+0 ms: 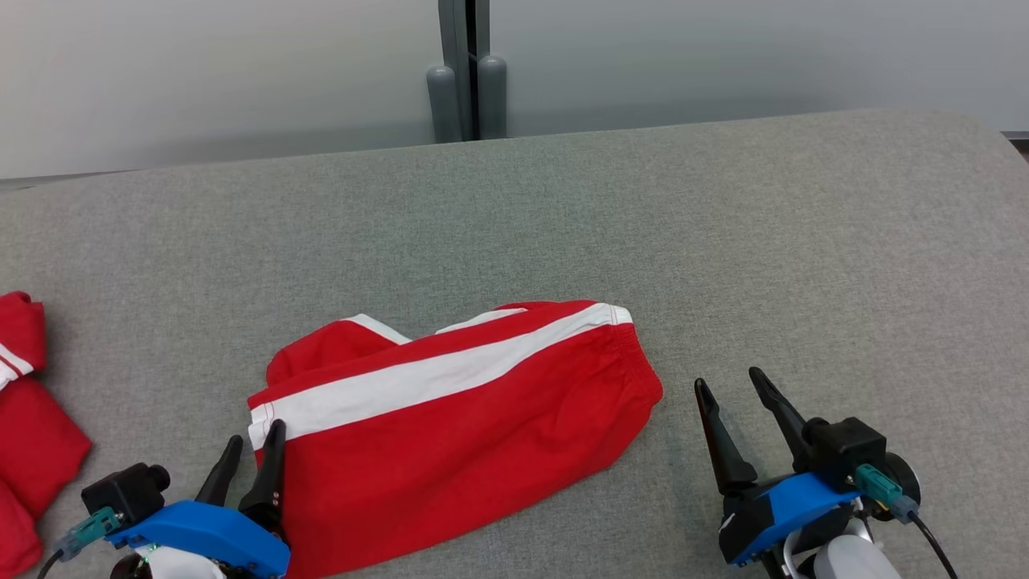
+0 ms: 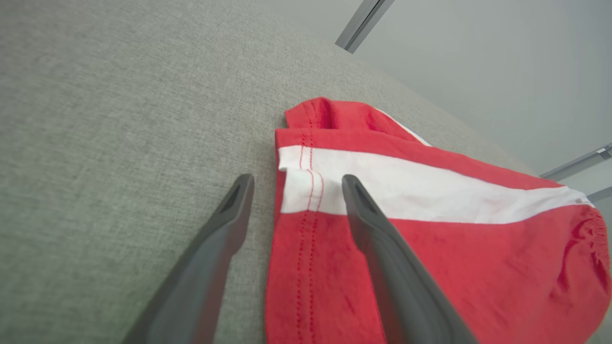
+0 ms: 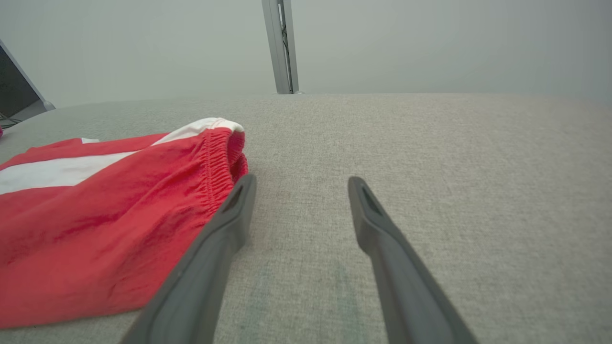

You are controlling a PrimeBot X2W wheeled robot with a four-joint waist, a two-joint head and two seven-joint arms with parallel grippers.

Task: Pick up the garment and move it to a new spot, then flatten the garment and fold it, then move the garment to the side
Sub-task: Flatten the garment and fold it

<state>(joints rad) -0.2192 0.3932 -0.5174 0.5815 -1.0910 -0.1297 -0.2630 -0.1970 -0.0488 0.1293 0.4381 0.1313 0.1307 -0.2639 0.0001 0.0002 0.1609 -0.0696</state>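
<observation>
The garment (image 1: 450,418) is a pair of red shorts with a white side stripe, lying folded on the grey cloth table (image 1: 563,225). My left gripper (image 1: 256,430) is open at the garment's left hem; in the left wrist view (image 2: 296,184) one finger lies over the hem and the other over bare cloth table, with the garment (image 2: 430,248) stretching away to the right. My right gripper (image 1: 730,382) is open just right of the elastic waistband, over bare table. In the right wrist view (image 3: 301,184) the garment (image 3: 105,215) lies left of the fingers, apart from them.
More red and white clothing (image 1: 28,434) lies at the table's left edge. Behind the table's far edge stand a pale wall and a grey post (image 1: 466,72). Bare table extends to the right and behind the garment.
</observation>
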